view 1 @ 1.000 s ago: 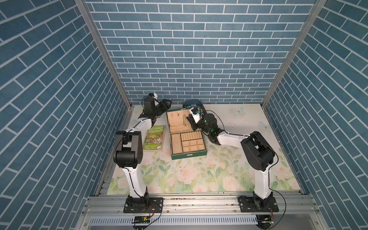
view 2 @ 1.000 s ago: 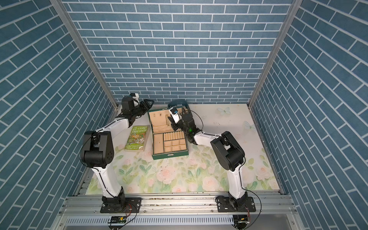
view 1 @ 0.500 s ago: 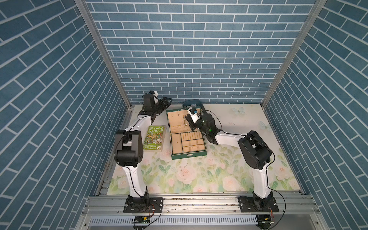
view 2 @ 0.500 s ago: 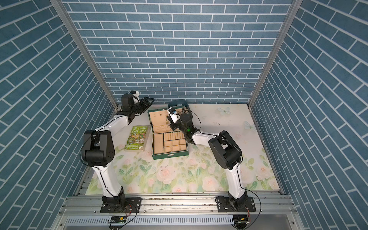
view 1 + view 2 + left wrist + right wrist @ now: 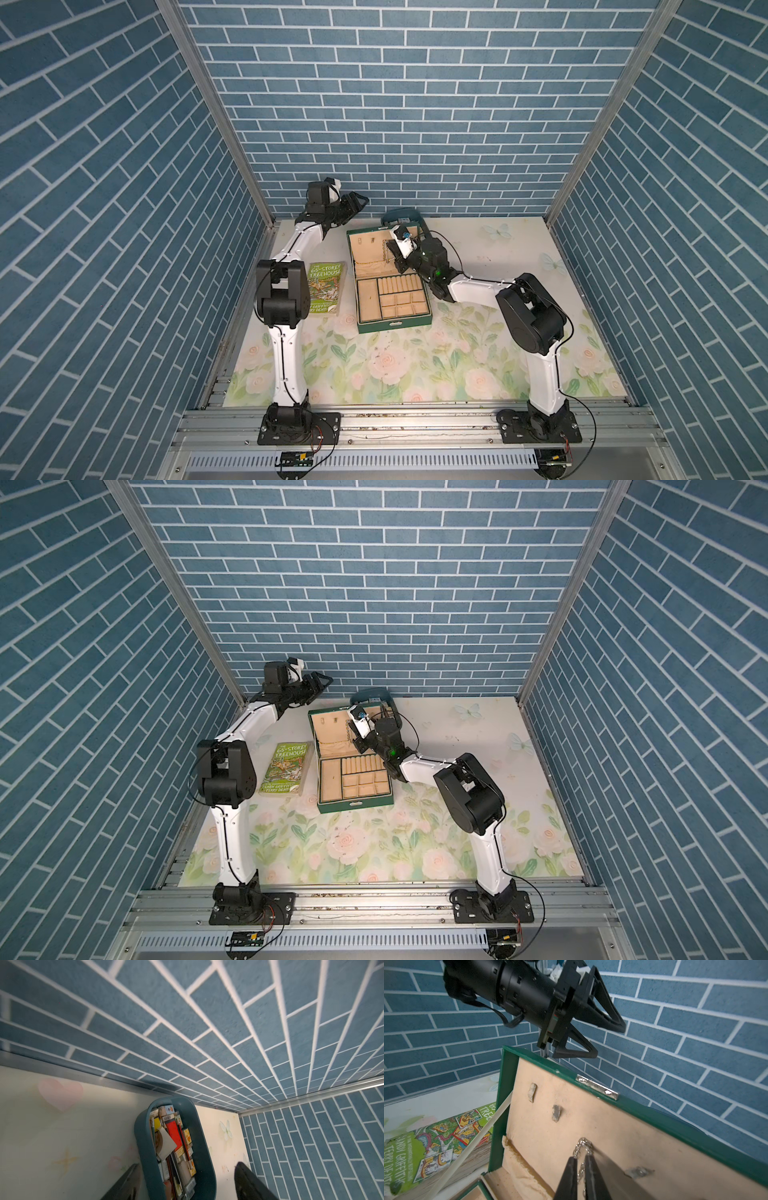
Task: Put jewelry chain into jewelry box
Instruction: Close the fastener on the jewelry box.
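Observation:
The dark green jewelry box [image 5: 392,326] [image 5: 355,806] stands open on the floral mat, with its beige-lined lid [image 5: 623,1126] upright at the back. A thin metal jewelry chain [image 5: 583,1144] [image 5: 388,253] hangs in a loop on the lid lining. My right gripper [image 5: 580,1159] [image 5: 395,261] is inside the lid, shut on the chain just below the top of the loop. My left gripper [image 5: 361,201] [image 5: 187,1163] [image 5: 609,1040] hovers open and empty behind the lid's far left corner.
A blue-grey oval tub [image 5: 145,1147] [image 5: 399,214] full of small items sits behind the box against the rear wall. A green paperback book [image 5: 326,289] [image 5: 436,1138] lies left of the box. A white strap [image 5: 477,1136] runs from lid to base.
My right gripper's fingers have closed on the chain at the lid. The left gripper has drifted slightly up and toward the rear wall, still open.

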Robot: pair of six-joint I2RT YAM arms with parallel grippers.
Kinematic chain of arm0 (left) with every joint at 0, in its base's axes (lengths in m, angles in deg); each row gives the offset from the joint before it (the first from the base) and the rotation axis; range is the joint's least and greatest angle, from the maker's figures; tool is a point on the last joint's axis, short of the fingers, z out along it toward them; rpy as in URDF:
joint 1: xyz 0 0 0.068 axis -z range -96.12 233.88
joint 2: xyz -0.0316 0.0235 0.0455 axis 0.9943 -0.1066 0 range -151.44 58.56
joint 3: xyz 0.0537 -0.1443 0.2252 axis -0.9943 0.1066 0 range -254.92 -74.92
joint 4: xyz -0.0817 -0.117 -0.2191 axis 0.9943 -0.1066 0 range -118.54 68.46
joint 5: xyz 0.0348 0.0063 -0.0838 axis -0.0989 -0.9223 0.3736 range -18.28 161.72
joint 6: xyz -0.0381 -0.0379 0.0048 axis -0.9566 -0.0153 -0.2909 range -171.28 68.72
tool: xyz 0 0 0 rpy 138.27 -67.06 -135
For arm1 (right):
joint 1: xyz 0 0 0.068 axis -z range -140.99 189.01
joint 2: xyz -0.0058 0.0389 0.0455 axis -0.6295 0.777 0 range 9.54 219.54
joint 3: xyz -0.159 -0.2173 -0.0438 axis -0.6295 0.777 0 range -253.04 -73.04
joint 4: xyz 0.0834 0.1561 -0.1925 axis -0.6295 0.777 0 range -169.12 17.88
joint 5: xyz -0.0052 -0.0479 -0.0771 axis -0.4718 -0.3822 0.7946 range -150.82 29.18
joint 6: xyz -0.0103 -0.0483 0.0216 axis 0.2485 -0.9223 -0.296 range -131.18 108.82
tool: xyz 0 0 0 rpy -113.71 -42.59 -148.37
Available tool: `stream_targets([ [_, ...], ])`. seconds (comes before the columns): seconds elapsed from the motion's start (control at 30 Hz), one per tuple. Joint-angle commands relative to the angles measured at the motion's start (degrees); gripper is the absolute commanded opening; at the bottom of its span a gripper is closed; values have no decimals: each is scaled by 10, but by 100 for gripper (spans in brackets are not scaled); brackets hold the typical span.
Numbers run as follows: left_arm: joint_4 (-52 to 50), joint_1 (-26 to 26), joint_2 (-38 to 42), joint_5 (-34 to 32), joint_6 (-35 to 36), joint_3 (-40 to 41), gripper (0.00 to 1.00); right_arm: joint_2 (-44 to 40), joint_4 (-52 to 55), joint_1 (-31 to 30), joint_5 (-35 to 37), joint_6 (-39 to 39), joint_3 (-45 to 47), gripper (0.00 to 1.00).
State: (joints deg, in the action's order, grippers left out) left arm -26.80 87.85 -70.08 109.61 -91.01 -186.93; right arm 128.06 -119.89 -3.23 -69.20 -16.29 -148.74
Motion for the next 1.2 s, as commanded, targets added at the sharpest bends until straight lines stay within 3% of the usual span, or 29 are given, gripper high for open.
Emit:
stream_targets([
  [0.0, -52, 12, -12, 32, 25, -28, 72, 8, -4, -4, 13, -16, -12, 9],
  [0.17, -56, 13, -17, 44, 32, -33, 67, 17, -1, -4, 26, -19, -24, 3],
  [0.43, -54, 15, -21, 62, 34, -36, 61, 29, 8, -4, 37, -19, -40, 3],
  [1.17, -61, 25, -27, 94, 53, -46, 57, 54, 27, -4, 57, -7, -80, 3],
])
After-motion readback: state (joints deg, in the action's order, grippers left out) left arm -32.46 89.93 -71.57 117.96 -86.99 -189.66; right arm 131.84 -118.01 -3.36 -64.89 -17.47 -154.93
